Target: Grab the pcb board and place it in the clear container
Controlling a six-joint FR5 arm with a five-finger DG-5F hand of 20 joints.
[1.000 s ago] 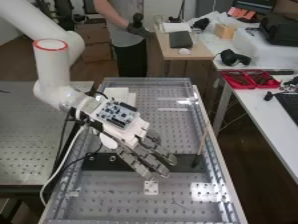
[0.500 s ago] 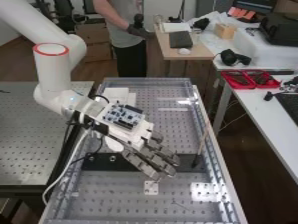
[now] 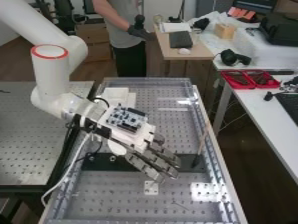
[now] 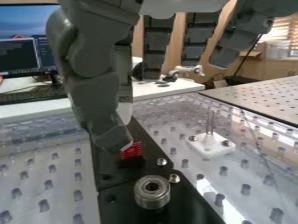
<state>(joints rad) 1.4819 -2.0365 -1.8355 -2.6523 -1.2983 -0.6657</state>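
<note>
In the high view the hand (image 3: 154,161) is over the black plate across the perforated bench, palm side down, its fingers extended and slightly bent. A blue-and-white circuit board (image 3: 126,118) rides on the back of the hand. In the wrist view the hand (image 4: 90,85) hangs over the black plate, with one digit's tip right beside a small red board (image 4: 131,151). That red board stands on a dark block; whether the tip touches it I cannot tell. I cannot make out which thing is the clear container.
A black plate (image 4: 126,192) carries a round metal fitting (image 4: 152,191). Near it lies a white block (image 4: 211,145) with upright pins. A thin brown stick (image 3: 202,143) leans by the bench's right rail, and pale flat boxes (image 3: 118,95) sit at the far left.
The hand has shifted slightly downward in the high view, with the board on its back moving along. Its fingers keep about the same shape.
</note>
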